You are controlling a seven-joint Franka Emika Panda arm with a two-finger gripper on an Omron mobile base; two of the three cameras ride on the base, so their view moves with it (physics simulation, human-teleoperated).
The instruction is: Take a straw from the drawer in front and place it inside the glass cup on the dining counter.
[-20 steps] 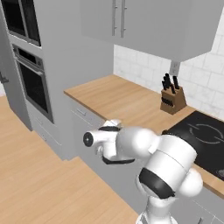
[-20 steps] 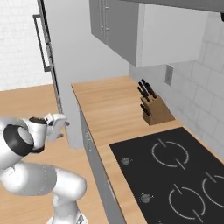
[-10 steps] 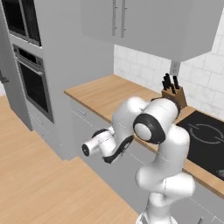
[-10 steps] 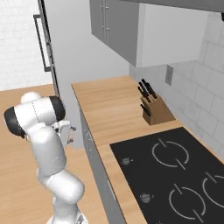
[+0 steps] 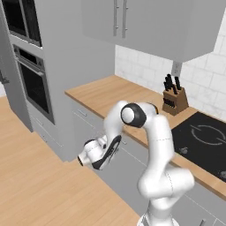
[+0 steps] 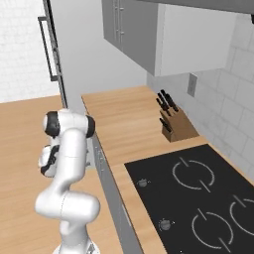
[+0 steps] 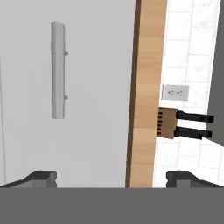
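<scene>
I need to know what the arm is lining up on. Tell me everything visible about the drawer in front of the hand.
The drawer is shut, its flat light-grey front flush under the wooden wall counter. A slim metal bar handle stands off the front on two short posts. In the rolled hand view the bar runs up and down. The open pincer faces the front, and nothing touches it. Its inside is hidden.

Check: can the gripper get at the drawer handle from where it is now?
Probably yes. The gripper is open and faces the closed drawer front, apart from it; nothing stands between it and the bar handle, which sits off to one side.
</scene>
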